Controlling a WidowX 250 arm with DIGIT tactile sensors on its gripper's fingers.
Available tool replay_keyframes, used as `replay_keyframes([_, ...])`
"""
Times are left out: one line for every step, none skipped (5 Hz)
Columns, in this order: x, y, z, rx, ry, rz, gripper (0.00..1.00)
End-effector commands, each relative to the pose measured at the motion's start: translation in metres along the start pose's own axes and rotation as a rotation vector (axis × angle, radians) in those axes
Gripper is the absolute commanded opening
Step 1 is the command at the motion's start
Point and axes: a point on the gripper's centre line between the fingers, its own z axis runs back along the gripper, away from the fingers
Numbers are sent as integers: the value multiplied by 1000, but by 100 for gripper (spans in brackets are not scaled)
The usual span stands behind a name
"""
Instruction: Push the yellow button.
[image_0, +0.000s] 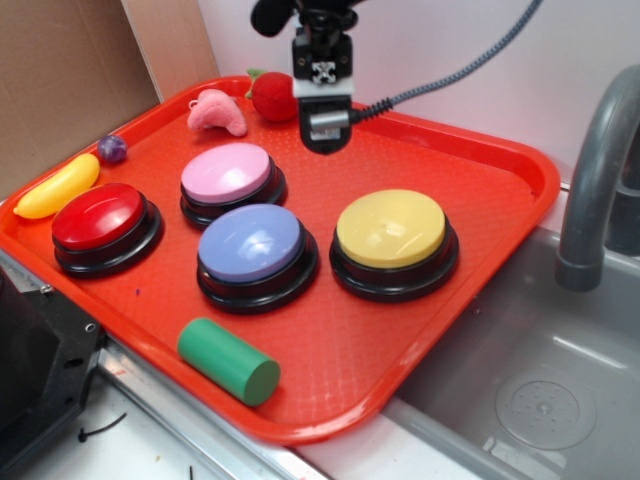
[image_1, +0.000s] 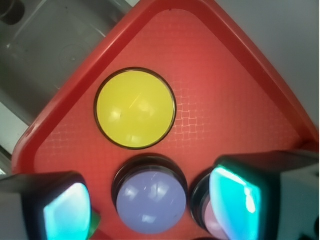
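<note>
Gripper (image_1: 150, 205) is up over the back edge of the red tray (image_0: 480, 170), fingers (image_1: 65, 210) spread w/ nothing between them. Yellow button (image_0: 391, 228) sits toward the tray's right edge, just beside the blue-lavender button (image_0: 250, 243), untouched. Pink button (image_0: 226, 171) is behind that one.

Above the yellow button (image_0: 391, 228) you have open air; bare tray (image_0: 490, 190) lies far and right of it; the blue-lavender button (image_0: 250, 243) crowds just beside its left, the pink button (image_0: 226, 172) beyond; to the right, past the tray rim, the grey faucet (image_0: 590, 180) rises.
</note>
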Motion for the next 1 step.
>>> replay_keyframes([-7, -13, 34, 60, -112, 23, 100])
